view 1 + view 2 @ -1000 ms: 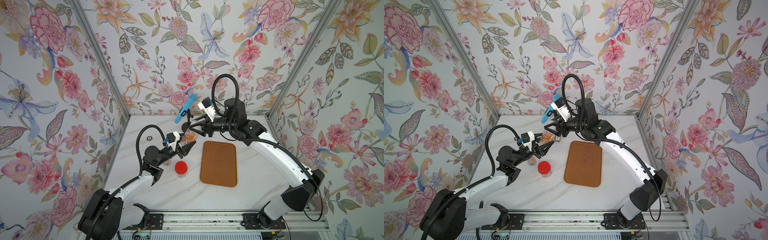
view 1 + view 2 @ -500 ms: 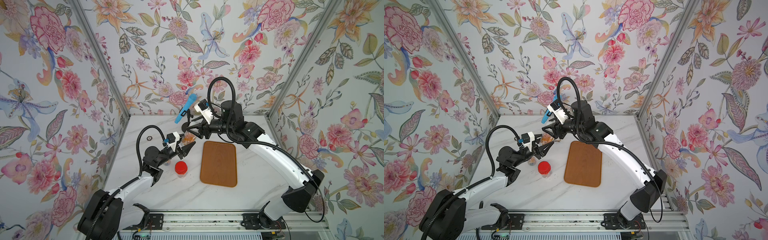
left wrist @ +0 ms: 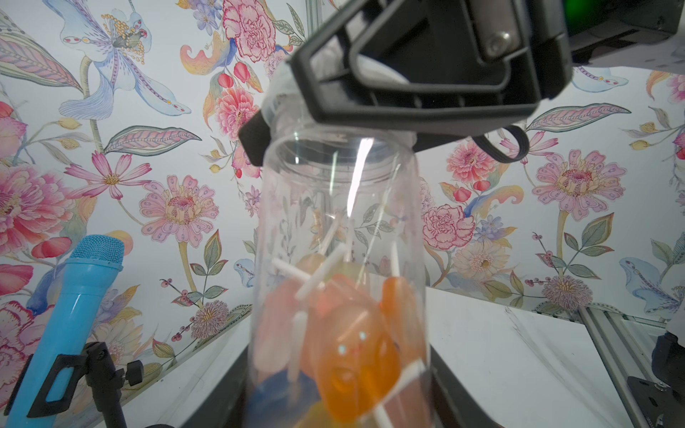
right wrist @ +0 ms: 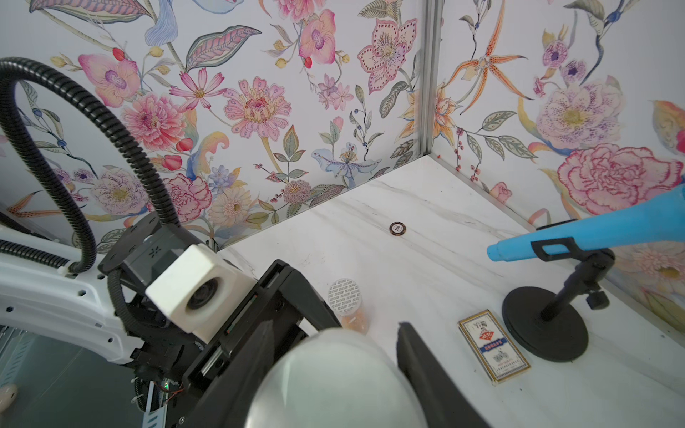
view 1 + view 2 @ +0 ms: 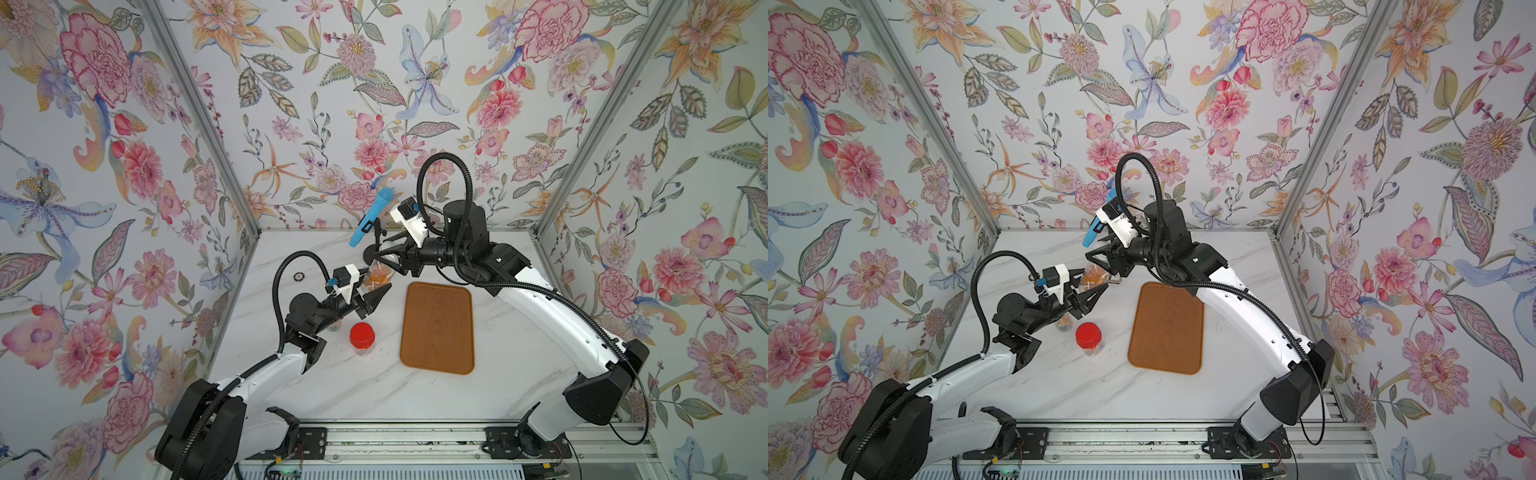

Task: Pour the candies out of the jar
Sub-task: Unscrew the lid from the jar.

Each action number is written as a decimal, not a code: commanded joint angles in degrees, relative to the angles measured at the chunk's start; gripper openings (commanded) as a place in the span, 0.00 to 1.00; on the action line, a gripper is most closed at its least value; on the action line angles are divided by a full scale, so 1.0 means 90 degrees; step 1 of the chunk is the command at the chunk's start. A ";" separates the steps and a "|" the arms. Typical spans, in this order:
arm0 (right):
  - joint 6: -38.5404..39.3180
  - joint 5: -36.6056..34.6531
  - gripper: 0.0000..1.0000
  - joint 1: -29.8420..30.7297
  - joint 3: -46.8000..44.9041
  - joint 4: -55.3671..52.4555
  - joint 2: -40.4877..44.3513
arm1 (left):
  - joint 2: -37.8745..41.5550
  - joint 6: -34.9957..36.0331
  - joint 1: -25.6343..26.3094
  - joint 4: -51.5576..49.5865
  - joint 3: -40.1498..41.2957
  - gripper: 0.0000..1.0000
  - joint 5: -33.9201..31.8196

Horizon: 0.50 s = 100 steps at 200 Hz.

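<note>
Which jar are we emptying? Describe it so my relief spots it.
Find the brown tray. Just off its back left corner a clear jar hangs in the air, orange candies inside. It is lifted, with a pale lid; the red-lidded jar beside the tray stands on the table.

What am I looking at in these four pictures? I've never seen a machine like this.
It is one robot with two jointed arms, each ending in a two-fingered claw. Two pictures come from a camera pair overhead. The other two come from small cameras on the wrists.

On the marble table are a wooden tray, a red-lidded jar, a blue toy microphone on a stand, a card box and a poker chip.

The left claw grips a clear jar of lollipop candies. The right claw has a finger on each side of its pale lid. Whether it is squeezing the lid is not clear.
</note>
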<state>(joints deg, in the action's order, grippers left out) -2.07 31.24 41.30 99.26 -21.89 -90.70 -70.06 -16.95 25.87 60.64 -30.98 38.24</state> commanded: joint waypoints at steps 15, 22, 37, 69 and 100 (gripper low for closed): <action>-0.0630 0.1342 0.49 -0.0313 0.0179 0.0172 0.0114 | 0.0071 -0.0031 -0.0105 0.0183 0.0159 0.00 -0.0179; -0.0740 0.1590 0.49 -0.0354 0.0240 0.0171 0.0061 | 0.0063 -0.0021 -0.0110 0.0193 0.0170 0.00 -0.0191; -0.0920 0.1978 0.49 -0.0373 0.0341 0.0167 -0.0027 | 0.0041 -0.0019 -0.0120 0.0225 0.0181 0.00 -0.0206; -0.1174 0.2508 0.49 -0.0363 0.0453 0.0238 -0.0090 | -0.0013 -0.0050 -0.0153 0.0309 0.0205 0.00 -0.0208; -0.1186 0.2478 0.52 -0.0261 0.0465 0.0265 -0.0047 | -0.0059 -0.0077 -0.0159 0.0350 0.0210 0.00 -0.0201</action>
<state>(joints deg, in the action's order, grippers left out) -9.32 44.16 37.19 100.44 -21.19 -92.71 -69.95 -17.39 25.65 64.90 -30.30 38.24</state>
